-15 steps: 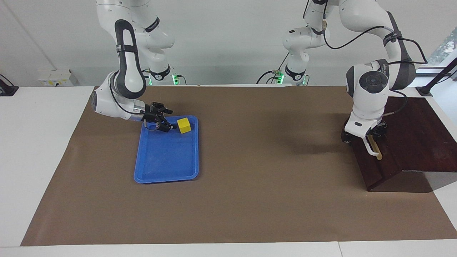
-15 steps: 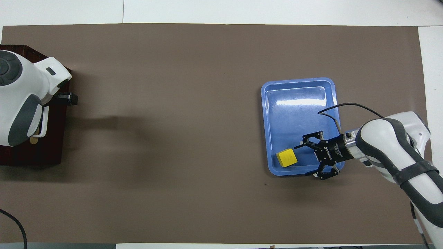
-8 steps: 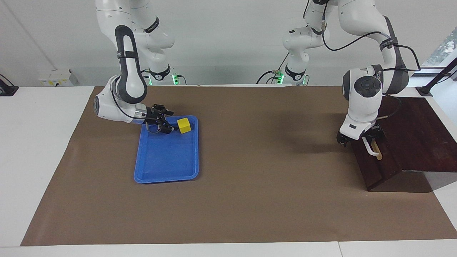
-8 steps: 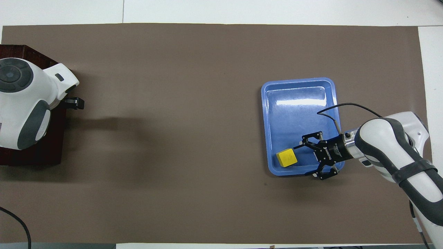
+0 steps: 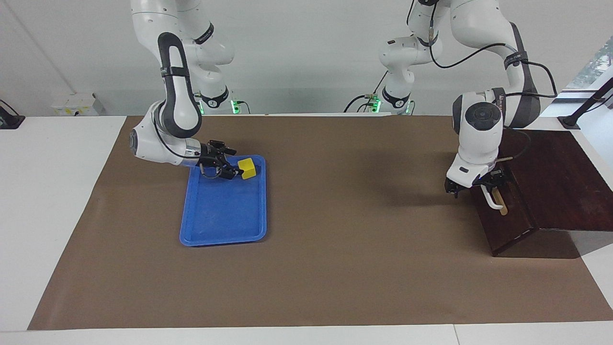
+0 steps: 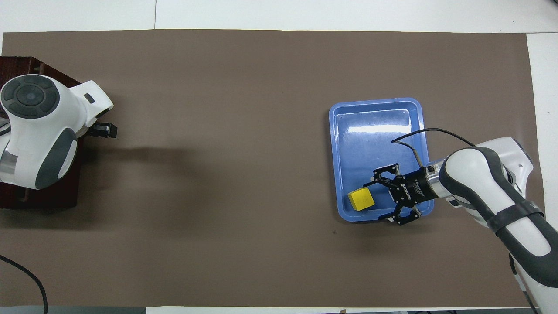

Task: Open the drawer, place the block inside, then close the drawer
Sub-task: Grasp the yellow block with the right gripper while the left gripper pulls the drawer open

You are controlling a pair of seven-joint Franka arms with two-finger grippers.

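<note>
**Two grippers at work: one at the block, one at the drawer handle**

Two arms are busy at the two ends of the table (image 5: 335,287). Going left to right in the facing view, the right gripper (image 5: 232,169) comes first: it lies low and slanted over the blue tray (image 5: 222,215), with its fingers (image 6: 383,170) spread wide and the block (image 5: 247,168) just in front of their tips. The block sits inside the tray, at the corner nearest the robots and toward the table's middle, and no finger visibly presses it.

Toward the left arm's end stands the dark cabinet (image 5: 560,177), with the drawer (image 5: 507,215) front facing the table's middle. The left gripper (image 5: 471,187) is at the white bar handle (image 5: 493,199), its wrist pointing down onto it. Its fingers are open, not clamped on the handle. How far the drawer stands out of the cabinet is unclear.
</note>
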